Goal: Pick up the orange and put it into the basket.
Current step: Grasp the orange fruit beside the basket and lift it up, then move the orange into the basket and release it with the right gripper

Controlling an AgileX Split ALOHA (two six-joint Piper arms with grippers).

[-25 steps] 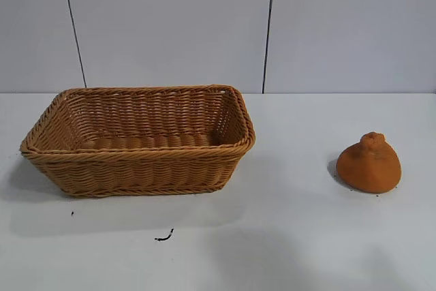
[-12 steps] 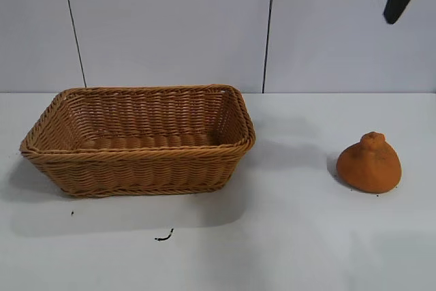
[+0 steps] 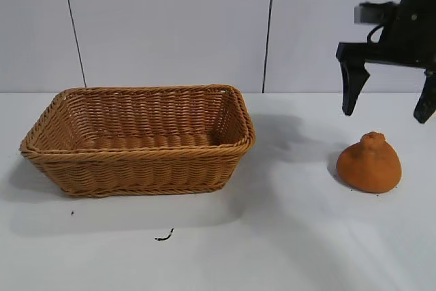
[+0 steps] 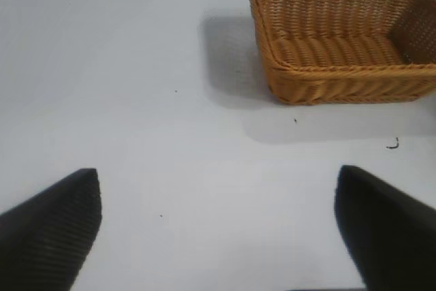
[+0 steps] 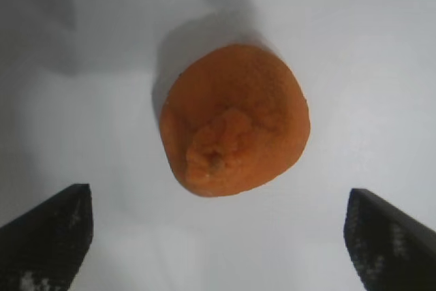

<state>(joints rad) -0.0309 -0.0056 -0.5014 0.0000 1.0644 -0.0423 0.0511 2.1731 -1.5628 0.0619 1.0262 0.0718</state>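
The orange (image 3: pixel 369 162), rough-skinned with a knobbed neck on top, sits on the white table at the right. My right gripper (image 3: pixel 387 108) hangs open just above it, its two black fingers spread wider than the fruit and touching nothing. In the right wrist view the orange (image 5: pixel 234 120) lies ahead of the open gripper (image 5: pixel 219 233). The light-brown woven basket (image 3: pixel 139 157) stands at the left with nothing visible in it. In the left wrist view my left gripper (image 4: pixel 218 226) is open over bare table, far from the basket (image 4: pixel 344 76).
A white panelled wall (image 3: pixel 170 25) runs behind the table. A small dark mark (image 3: pixel 163 236) lies on the table in front of the basket. Bare table (image 3: pixel 293 189) separates the basket from the orange.
The right arm has come down into the exterior view from the upper right and now hangs over the orange. The orange and the basket have not moved.
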